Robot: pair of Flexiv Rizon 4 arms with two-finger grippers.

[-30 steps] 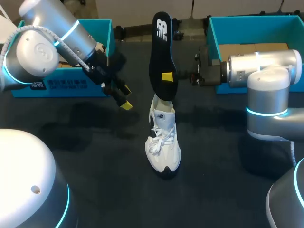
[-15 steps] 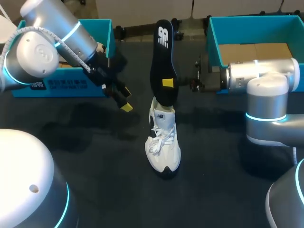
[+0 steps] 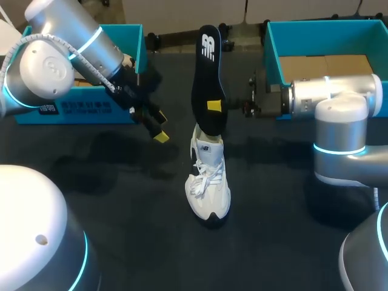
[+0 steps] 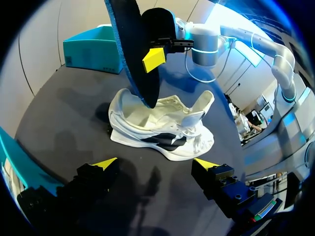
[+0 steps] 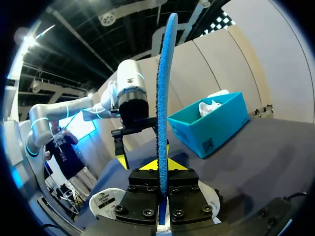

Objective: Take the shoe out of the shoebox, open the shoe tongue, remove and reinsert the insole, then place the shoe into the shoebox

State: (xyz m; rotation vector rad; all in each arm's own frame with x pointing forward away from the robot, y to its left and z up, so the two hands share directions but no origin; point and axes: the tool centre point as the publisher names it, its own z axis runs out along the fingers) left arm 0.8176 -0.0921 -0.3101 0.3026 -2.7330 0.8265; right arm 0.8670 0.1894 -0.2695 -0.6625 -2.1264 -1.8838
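Observation:
A white shoe (image 3: 209,182) stands on the dark table, toe toward me. A black insole (image 3: 207,73) with a blue underside rises upright from it, its lower end at the shoe's opening. My right gripper (image 3: 213,106) comes in from the right and is shut on the insole nearer its lower end. In the right wrist view the insole (image 5: 165,88) stands edge-on between the shut fingers of that gripper (image 5: 162,166). My left gripper (image 3: 159,125) hangs open left of the shoe, holding nothing. The left wrist view shows the left gripper (image 4: 156,163) short of the shoe (image 4: 162,128), with the insole (image 4: 135,54) behind.
A teal shoebox (image 3: 79,109) stands at the back left behind my left arm, with something white inside (image 5: 209,105). A second teal box (image 3: 321,30) with a brown cardboard floor stands at the back right, behind my right arm.
The right gripper lowered the insole a little toward the shoe's opening, then held still. The left arm and the shoe have not moved.

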